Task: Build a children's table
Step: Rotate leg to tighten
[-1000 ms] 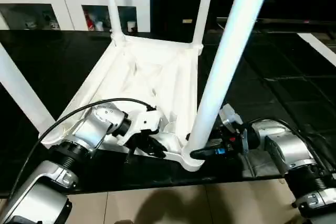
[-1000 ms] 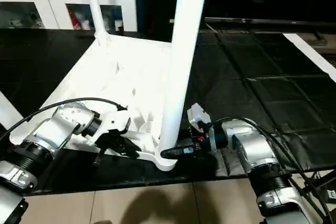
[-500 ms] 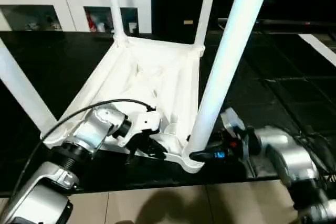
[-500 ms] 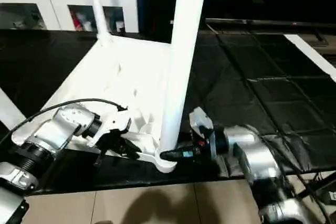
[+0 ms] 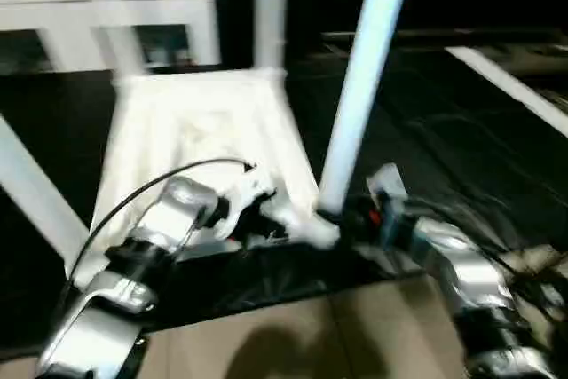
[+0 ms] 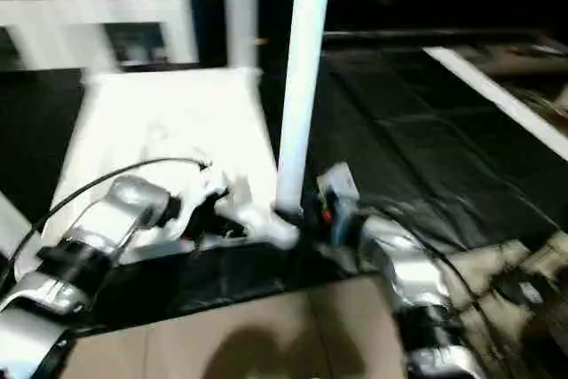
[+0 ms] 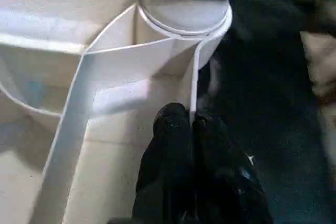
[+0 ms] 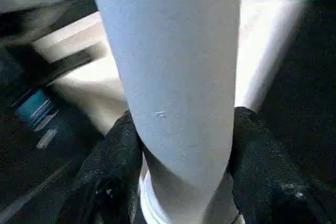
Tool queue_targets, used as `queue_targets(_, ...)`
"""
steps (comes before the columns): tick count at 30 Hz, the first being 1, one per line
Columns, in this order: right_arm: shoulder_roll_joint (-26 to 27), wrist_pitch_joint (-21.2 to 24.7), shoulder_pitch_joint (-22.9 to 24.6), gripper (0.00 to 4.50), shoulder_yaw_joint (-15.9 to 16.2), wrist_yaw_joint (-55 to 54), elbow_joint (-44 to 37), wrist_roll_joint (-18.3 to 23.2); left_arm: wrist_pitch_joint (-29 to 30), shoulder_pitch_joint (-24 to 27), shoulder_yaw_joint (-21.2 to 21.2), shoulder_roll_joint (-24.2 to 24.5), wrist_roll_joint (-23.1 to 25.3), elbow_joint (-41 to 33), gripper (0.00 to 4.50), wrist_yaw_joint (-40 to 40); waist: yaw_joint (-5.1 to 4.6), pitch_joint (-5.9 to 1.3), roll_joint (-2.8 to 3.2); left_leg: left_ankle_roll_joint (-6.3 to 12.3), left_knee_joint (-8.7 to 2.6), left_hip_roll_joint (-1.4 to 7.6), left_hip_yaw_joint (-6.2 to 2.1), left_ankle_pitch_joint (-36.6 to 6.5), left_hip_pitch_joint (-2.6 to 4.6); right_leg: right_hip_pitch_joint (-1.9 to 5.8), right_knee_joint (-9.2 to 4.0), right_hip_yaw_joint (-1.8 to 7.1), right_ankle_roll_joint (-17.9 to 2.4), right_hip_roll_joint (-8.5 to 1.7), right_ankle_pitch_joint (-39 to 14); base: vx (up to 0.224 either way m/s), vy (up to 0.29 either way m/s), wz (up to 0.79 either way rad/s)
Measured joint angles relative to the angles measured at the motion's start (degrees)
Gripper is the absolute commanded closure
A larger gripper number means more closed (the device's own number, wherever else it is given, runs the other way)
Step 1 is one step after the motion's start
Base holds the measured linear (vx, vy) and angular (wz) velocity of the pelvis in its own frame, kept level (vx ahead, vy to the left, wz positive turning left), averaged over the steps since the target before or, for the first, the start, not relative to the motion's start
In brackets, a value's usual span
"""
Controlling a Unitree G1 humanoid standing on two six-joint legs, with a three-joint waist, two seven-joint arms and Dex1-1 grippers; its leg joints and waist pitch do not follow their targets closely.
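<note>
The children's table lies upside down on a black mat, its ribbed white top (image 5: 195, 130) facing up and its legs standing up from the corner sockets. At the near right corner, my left gripper (image 7: 190, 121) is shut on a thin upright rib of the top, just beside the round socket (image 7: 184, 9). My right gripper (image 8: 184, 145) is closed around the base of the near leg (image 5: 359, 86), with one black finger (image 8: 123, 156) pressed on each side of it. A far leg (image 5: 271, 6) and a left leg (image 5: 31, 188) also stand up.
A white cabinet (image 5: 89, 6) stands behind the table. The black mat (image 5: 444, 130) spreads out to the right, with a white strip (image 5: 506, 86) crossing it. Tan floor (image 5: 311, 335) lies in front, between my forearms.
The whole picture has shifted and blurred, so the camera has moved. Both grippers keep their holds at the same near corner of the table.
</note>
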Motion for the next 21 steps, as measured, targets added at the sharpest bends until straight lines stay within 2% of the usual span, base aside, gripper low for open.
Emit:
queue_targets(2,2.7,-0.2,-2.5,2.51,-1.5,-7.3,2.5,-1.1,1.1,-0.5,2.1,-2.6,0.0,0.9,4.50,5.2,-1.01,0.24,0.32,0.01,0.14,-0.03,-0.16,0.0,0.02,0.11,-0.45,-1.25,0.0,-0.55,0.0,0.000,0.000,0.00)
queue_targets(4,4.7,-0.4,-5.9,2.51,-3.0,-13.3,6.0,-1.9,1.9,-1.1,4.3,-5.2,0.0,1.9,4.50,10.2,-1.90,0.47,0.59,0.01,0.10,0.18,-0.76,0.0,-0.06,0.37,-1.49,-2.27,0.0,-0.54,0.0,0.000,0.000,0.00)
queue_targets(6,5.0,-1.0,-7.4,2.51,-3.2,-15.5,7.8,-2.5,1.9,-1.5,5.0,-6.5,0.0,2.4,4.50,12.6,-2.13,0.56,0.56,0.01,0.10,0.24,-1.01,0.0,-0.31,0.50,-1.83,-2.64,-0.2,-0.55,0.1,0.000,0.000,0.00)
queue_targets(7,5.0,-1.7,-7.5,2.16,-3.2,-15.6,8.1,-2.9,1.9,-1.5,5.2,-6.7,0.0,2.5,4.50,12.9,-2.24,0.60,0.53,0.00,0.08,0.20,-0.97,0.0,-0.18,0.52,-1.81,-2.59,-0.3,-0.56,0.2,0.000,0.000,0.00)
queue_targets(8,5.0,-2.5,-7.5,2.16,-3.2,-15.3,8.3,-3.5,1.8,-1.5,5.2,-6.7,-0.1,2.5,4.50,12.9,-2.23,0.62,0.51,0.00,0.00,0.10,-0.91,0.0,-0.03,0.51,-1.77,-2.52,-0.3,-0.60,0.2,0.000,0.000,0.00)
queue_targets(9,5.0,-2.9,-7.5,1.95,-3.2,-15.0,8.4,-3.9,1.7,-1.5,5.1,-6.7,-0.1,2.4,4.50,12.9,-2.16,0.62,0.50,-0.01,-0.13,0.01,-0.83,0.0,-0.02,0.49,-1.72,-2.46,-0.5,-0.64,0.3,0.000,0.000,0.00)
queue_targets(12,4.7,-4.1,-6.9,1.72,-3.1,-13.1,7.8,-4.1,0.7,-1.3,4.2,-6.0,-0.1,1.5,4.50,12.1,-1.46,0.62,0.44,-0.04,-0.37,-0.06,-0.40,0.0,0.00,0.20,-1.42,-2.14,-1.1,-0.65,0.7,0.000,0.000,0.00)
queue_targets(15,3.6,-5.2,-5.5,1.31,-2.7,-9.3,7.1,-3.6,-0.6,-0.4,3.5,-4.3,-0.1,-0.2,4.50,9.0,-0.37,0.54,0.24,-0.08,-0.41,-0.19,0.18,-0.1,-0.03,-0.35,-0.82,-1.28,-1.5,-0.66,2.5,0.000,0.000,0.00)
queue_targets(17,2.7,-5.9,-4.5,1.17,-2.0,-6.8,6.2,-3.1,-1.7,0.2,2.6,-3.3,-0.1,-1.3,4.50,7.0,0.60,0.53,0.26,-0.09,-0.58,0.04,0.53,-0.1,0.08,-0.44,-0.45,-1.25,-1.3,-0.55,2.8,0.044,-0.052,0.09)
queue_targets(19,-0.1,-6.0,-2.1,0.93,-1.2,-0.7,3.6,-1.1,-3.4,0.8,1.2,-1.7,-0.2,-2.5,4.50,3.8,1.87,0.53,0.26,-0.07,-0.79,0.28,0.56,-0.1,0.08,-0.64,-0.06,-1.33,-1.4,-0.37,2.5,0.046,-0.053,0.07)
queue_targets(21,-1.9,-5.9,-0.3,0.82,-0.6,4.7,1.9,0.2,-4.6,1.4,0.5,-0.3,-0.5,-3.4,4.50,1.0,2.71,0.53,0.26,0.04,-0.93,0.41,0.59,0.0,0.08,-0.81,0.31,-1.36,-1.7,-0.34,2.3,0.000,0.000,0.00)
